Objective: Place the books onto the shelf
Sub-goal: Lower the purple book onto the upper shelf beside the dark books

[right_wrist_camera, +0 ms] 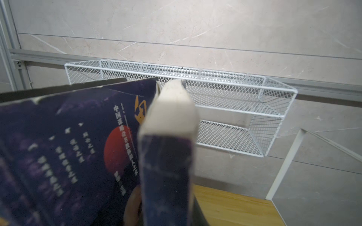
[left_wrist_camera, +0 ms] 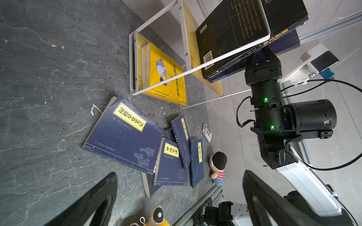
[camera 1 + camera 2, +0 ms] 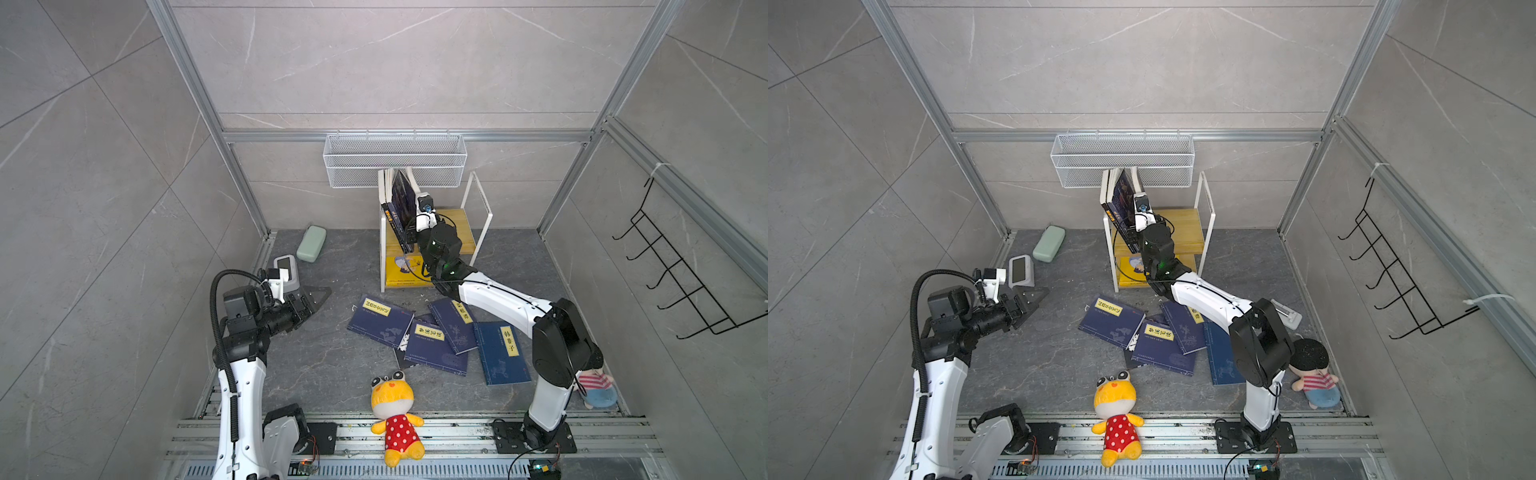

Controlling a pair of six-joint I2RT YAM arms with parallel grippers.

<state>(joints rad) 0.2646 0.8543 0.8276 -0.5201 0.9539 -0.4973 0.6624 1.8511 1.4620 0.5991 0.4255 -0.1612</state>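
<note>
The navy book [image 1: 166, 166] is stood on the upper board of the shelf [image 3: 457, 220], between the jaws of the right claw [image 3: 410, 239]; whether it is gripped cannot be told. It should be leaned against the standing books [image 3: 388, 208] before the claw is drawn back. The left claw [image 3: 318, 301] is held wide open and empty.

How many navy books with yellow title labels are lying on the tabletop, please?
4: the leftmost book, the front middle book, the rear middle book overlapping it, and the rightmost book. A darker book lies partly hidden beneath.
</note>
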